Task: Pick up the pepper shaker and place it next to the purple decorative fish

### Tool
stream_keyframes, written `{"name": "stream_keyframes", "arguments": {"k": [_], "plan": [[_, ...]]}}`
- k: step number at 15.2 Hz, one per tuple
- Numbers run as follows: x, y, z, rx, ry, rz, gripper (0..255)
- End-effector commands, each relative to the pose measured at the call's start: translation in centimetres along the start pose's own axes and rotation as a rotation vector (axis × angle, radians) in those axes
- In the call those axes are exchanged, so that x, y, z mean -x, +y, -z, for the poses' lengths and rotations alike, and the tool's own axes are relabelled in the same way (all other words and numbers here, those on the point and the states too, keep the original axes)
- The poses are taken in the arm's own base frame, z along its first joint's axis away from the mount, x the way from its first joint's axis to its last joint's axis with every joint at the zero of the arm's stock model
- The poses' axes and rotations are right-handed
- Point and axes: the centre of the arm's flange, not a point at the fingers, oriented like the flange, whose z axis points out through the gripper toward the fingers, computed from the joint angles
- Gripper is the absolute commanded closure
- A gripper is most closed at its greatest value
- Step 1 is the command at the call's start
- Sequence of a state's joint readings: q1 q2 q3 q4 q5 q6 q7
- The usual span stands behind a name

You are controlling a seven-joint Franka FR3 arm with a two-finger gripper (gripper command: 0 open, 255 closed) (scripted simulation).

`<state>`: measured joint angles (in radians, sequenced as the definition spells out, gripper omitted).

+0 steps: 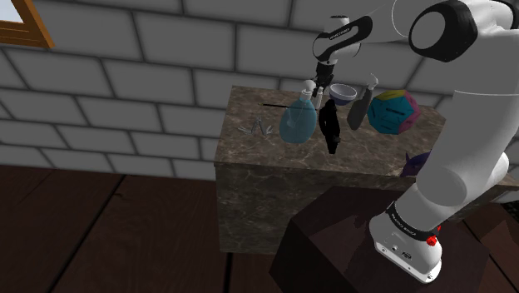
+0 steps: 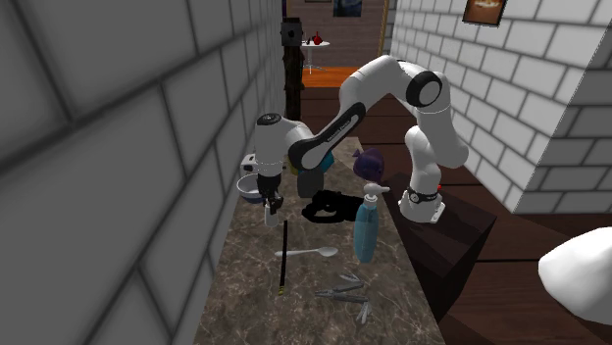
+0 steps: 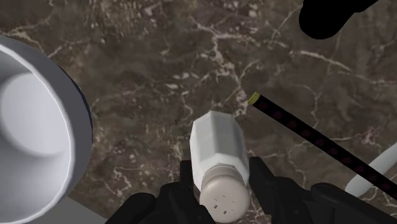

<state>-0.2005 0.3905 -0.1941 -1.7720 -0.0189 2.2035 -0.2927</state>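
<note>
The pepper shaker [image 3: 218,162] is a white faceted bottle with a round holed cap. My gripper [image 3: 222,184] is shut on it, with a black finger pressed against each side below the cap. In the shoulder view the gripper [image 1: 317,81] hangs over the back of the marble counter [image 1: 249,150], with the shaker [image 1: 309,86] pale beneath it. From the second exterior view the shaker [image 2: 272,212] sits low over the counter near the wall; whether it touches the top I cannot tell. The purple fish [image 2: 370,162] lies at the counter's far end, partly hidden by the arm [image 1: 415,164].
A white bowl [image 3: 38,127] stands close beside the shaker. A thin black stick [image 3: 318,143] and a spoon [image 2: 309,254] lie nearby. A blue spray bottle [image 1: 297,121], a black object [image 1: 330,129], a multicoloured polyhedron [image 1: 393,111] and metal utensils [image 2: 348,292] crowd the counter.
</note>
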Motion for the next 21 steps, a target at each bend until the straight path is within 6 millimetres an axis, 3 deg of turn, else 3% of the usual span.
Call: {"name": "stream_keyframes", "arguments": {"k": [1,4,21], "plan": [[0.0,0.0,0.0,0.0,0.0,0.0,255],[0.0,0.0,0.0,0.0,0.0,0.0,255],[-0.2,0.9,8.9,0.0,0.0,0.0,255]]}}
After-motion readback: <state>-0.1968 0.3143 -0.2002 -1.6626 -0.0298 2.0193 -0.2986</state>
